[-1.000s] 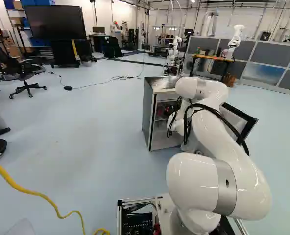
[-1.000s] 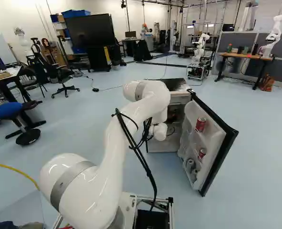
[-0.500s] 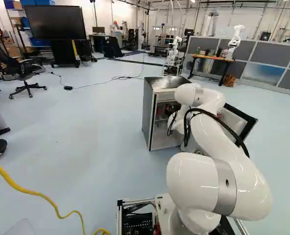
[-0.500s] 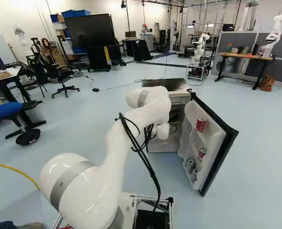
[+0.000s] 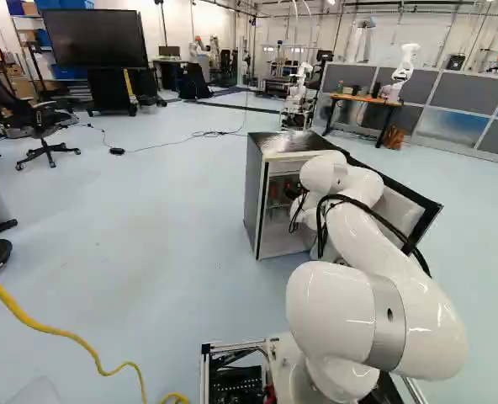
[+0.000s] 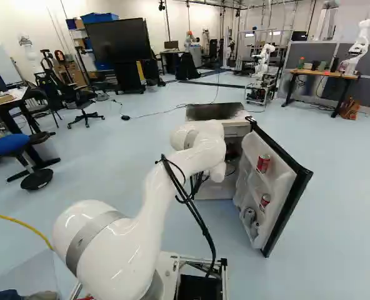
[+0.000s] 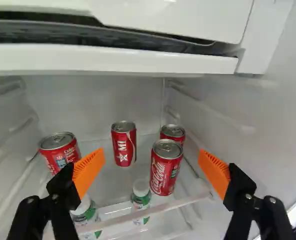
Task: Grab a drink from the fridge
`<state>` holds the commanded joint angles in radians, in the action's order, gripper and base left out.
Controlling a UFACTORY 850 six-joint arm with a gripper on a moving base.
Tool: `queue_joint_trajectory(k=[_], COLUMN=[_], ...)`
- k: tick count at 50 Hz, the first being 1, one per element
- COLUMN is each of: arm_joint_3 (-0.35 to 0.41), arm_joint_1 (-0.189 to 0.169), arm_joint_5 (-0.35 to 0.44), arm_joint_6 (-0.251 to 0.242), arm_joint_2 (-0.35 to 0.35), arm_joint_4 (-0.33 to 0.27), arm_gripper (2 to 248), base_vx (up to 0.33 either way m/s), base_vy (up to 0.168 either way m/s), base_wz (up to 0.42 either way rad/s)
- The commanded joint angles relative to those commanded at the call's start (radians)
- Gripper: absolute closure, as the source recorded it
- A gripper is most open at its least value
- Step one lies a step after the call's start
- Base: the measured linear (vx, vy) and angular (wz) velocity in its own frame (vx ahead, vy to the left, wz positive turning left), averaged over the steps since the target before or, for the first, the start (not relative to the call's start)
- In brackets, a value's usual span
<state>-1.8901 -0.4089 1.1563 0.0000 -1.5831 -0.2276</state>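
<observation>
Standing on the clear shelf inside the fridge, close to its near edge, is a red can — ahead of the gripper, in line with the gap between its jaws. The jaws are spread wide and have hold of nothing. Right behind that one is a second can, partly hidden by it. A third can stands a little apart, to the left of these two, and a fourth can stands toward the fridge's left wall, partly behind an orange pad. Below the shelf are a bottle with a white cap and another bottle like it. A white ledge runs above the cans.

The arm reaches forward to the fridge's opening. The door is swung wide to the right, with an upper red can and a lower red can in its racks. Far off to the right, another robot is at a table; far to the left is a big dark screen — and a yellow cable lies near, at the left.
</observation>
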Motion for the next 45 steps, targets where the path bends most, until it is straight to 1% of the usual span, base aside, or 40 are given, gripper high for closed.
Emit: queue_joint_trajectory(k=[27, 33, 45], arm_joint_3=[-0.239, -0.261, -0.268], arm_joint_1=[0.002, 0.003, 0.003], arm_joint_5=[-0.095, -0.102, -0.104], arm_joint_6=[0.0, 0.0, 0.0], arm_joint_2=[-0.142, -0.155, -0.16], arm_joint_4=[0.016, 0.016, 0.017], arm_gripper=[3, 3, 3], base_vx=[0.0, 0.0, 0.0], base_vy=[0.0, 0.0, 0.0], base_wz=[0.0, 0.0, 0.0])
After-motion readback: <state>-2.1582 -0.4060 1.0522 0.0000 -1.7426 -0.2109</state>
